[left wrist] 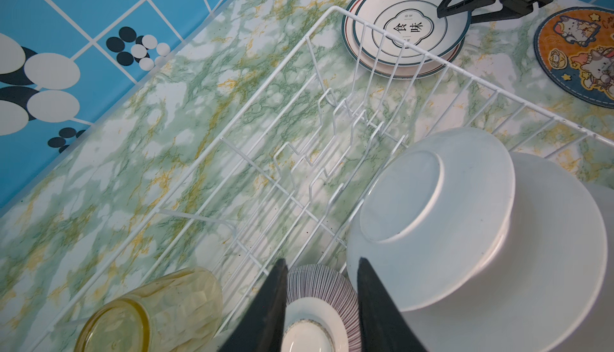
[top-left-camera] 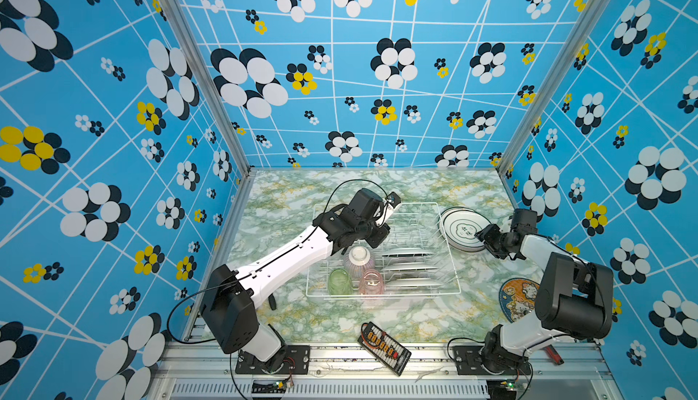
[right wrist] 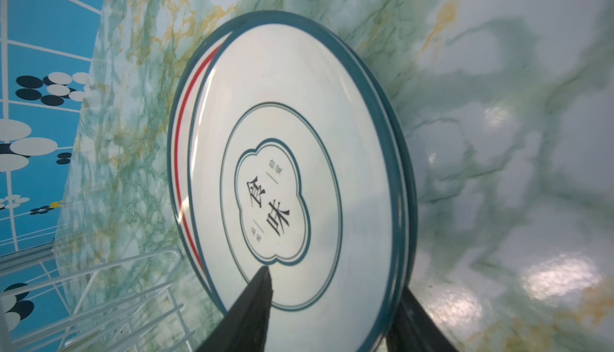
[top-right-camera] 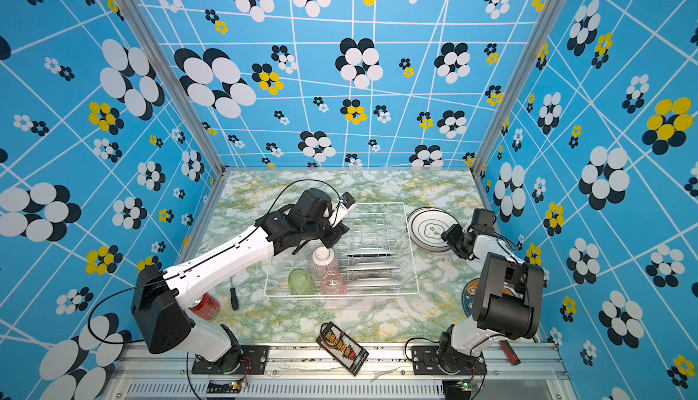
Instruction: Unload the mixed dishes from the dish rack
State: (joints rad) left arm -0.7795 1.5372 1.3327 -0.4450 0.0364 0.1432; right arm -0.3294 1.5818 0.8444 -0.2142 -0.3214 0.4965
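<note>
The right gripper (right wrist: 334, 279), fingers spread astride the top plate (right wrist: 299, 101), apparently leaves it stacked beside the rack (left wrist: 496, 89), while the left gripper (left wrist: 322, 260), fingers spread, hovers over the bowl (left wrist: 319, 287) for pickup.

Left tool (left wrist: 321, 260) points downward with jaws parted, right tool (right wrist: 334, 277) sits low, jaws likewise apart.

The top plate (right wrist: 352, 180) bears 食味 in its centre medallion.

Looking down from high in both top views, sharing whole table (top-left-camera: 340, 315) (top-right-camera: 287, 315). Close wrist views, both catching stacked plates (left wrist: 415, 8) (right wrist: 299, 117).
</note>
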